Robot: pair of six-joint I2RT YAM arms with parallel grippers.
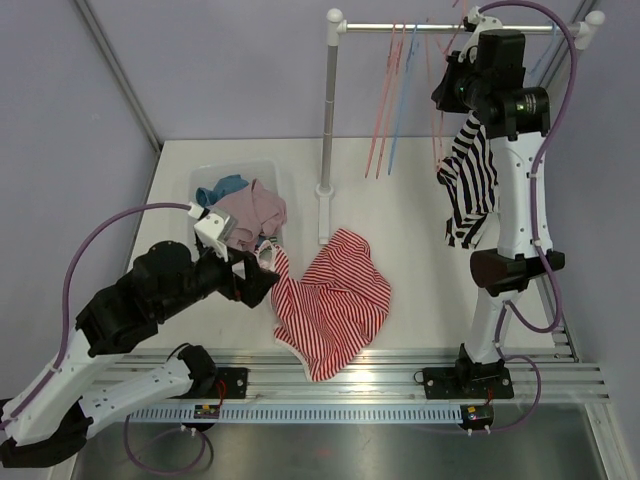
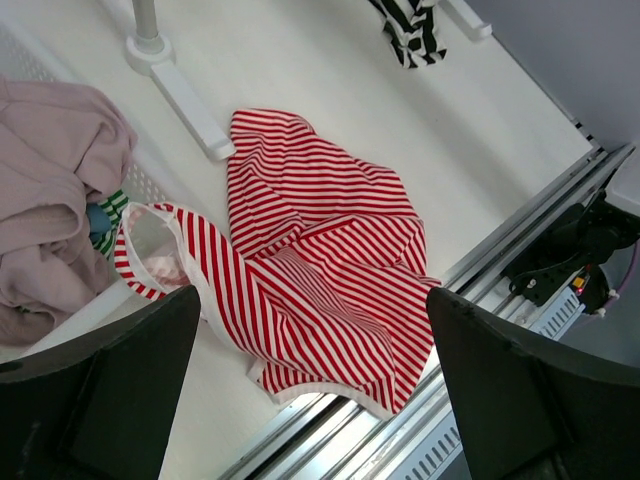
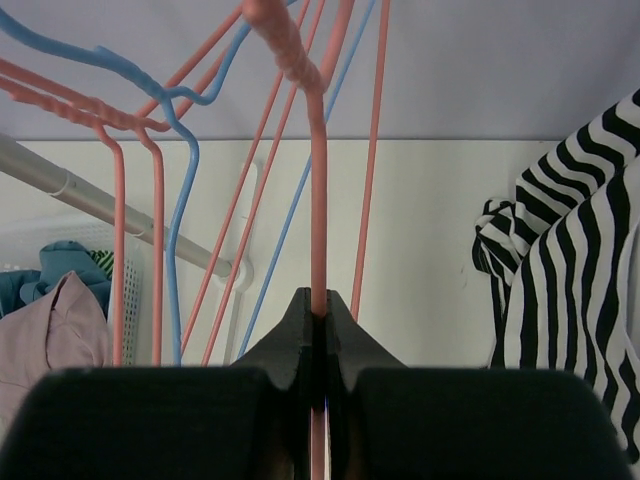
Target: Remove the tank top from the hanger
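Red top (image 1: 335,300) off, loose on table (image 1: 400,200); left gripper (image 2: 315,400) spread above; pinching pink hanger (image 3: 318,200) with right gripper (image 3: 320,315); black-striped top (image 1: 470,190) apparently next.

I note: tank top (image 1: 335,300) red-white striped | hanging garment (image 1: 470,185) black-white striped | coral hanger (image 3: 318,180), blue hanger (image 3: 181,200) | bin cloth (image 1: 255,210) pink

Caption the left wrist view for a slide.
Open left gripper over the red-and-white striped tank top lying crumpled on the white table.
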